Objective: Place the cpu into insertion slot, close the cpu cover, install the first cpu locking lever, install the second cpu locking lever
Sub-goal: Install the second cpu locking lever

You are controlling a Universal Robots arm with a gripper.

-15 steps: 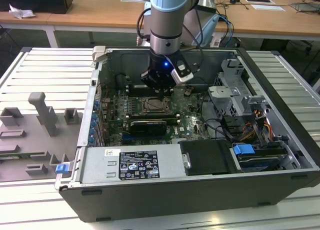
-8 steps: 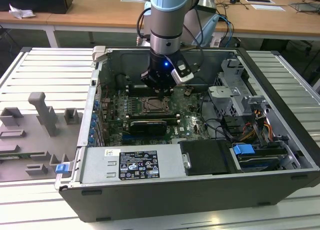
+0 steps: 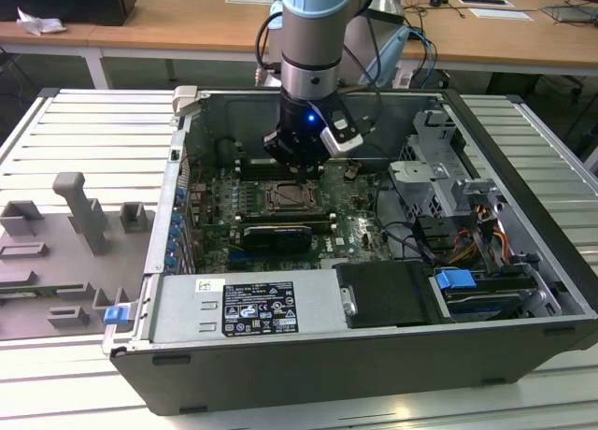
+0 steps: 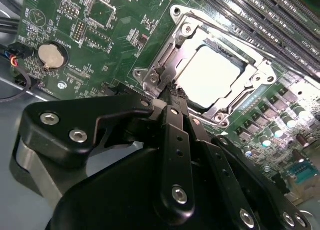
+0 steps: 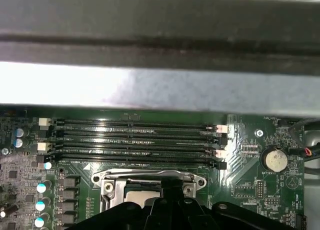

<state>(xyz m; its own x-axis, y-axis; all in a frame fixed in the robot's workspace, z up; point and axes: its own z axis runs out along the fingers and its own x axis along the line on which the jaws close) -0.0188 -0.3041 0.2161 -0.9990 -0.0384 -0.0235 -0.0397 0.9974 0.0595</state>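
Note:
The cpu (image 4: 210, 75), a pale silvery square, lies flat in its socket on the green motherboard. The cpu cover (image 4: 172, 57), a shiny metal frame, lies down around it; its edge also shows in the first wrist view (image 5: 150, 179). My gripper (image 4: 171, 93) has its black fingers (image 4: 172, 135) pressed together, tips at the socket's near edge beside a corner of the cover. I cannot tell whether a lever is between them. In the exterior view the gripper (image 3: 301, 164) hangs straight over the socket (image 3: 291, 198) inside the open computer case.
Several black memory slots (image 5: 140, 140) run along one side of the socket. A coin battery (image 4: 52, 55) sits on the board nearby. A long black card (image 3: 276, 234), a drive cage (image 3: 439, 168) and the power supply (image 3: 252, 304) surround the work area. Grey fixtures (image 3: 84, 215) stand at the exterior view's left.

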